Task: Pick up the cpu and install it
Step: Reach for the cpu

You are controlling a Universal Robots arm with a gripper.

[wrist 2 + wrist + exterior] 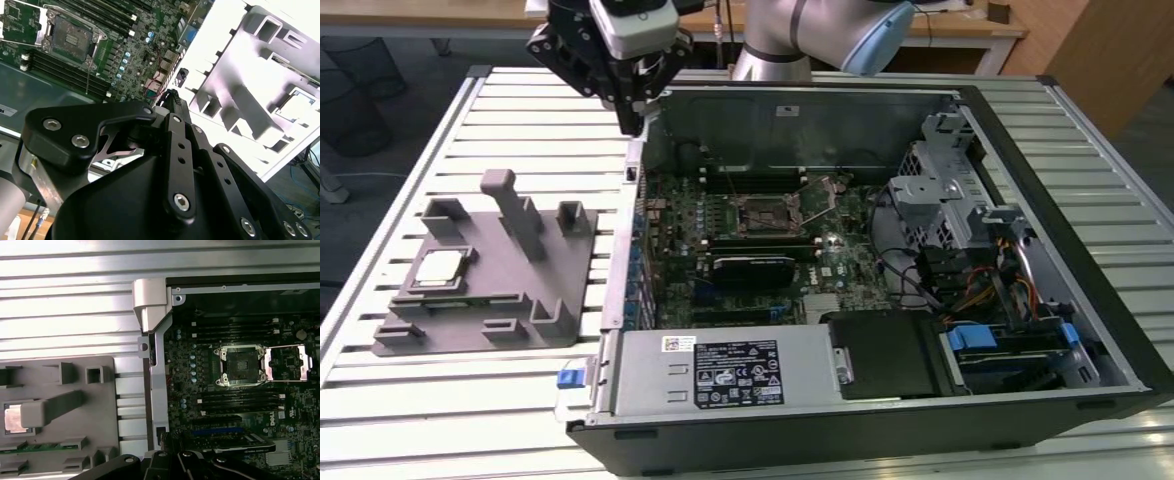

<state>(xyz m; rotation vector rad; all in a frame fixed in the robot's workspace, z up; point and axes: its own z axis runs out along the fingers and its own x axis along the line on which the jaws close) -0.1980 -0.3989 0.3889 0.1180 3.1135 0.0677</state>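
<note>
The cpu [440, 267], a small pale silver square, lies flat in a recess of the grey pegged tray [494, 330] at the exterior view's left. In the first wrist view the cpu [12, 418] is partly hidden behind a peg. My gripper [632, 118] hangs high over the table by the open computer case's back left corner, well away from the cpu. Its fingers are shut together with nothing between them in both wrist views [172, 95] [168, 438]. The empty processor socket [765, 212] [242, 365] sits on the motherboard with its metal cover flipped open.
The open computer case [1014, 130] lies on a slatted metal table [440, 110]. Inside are memory slots, a black module [754, 268], a drive cage [947, 190] and cables at the exterior view's right. The tray's upright pegs [520, 215] rise beside the cpu.
</note>
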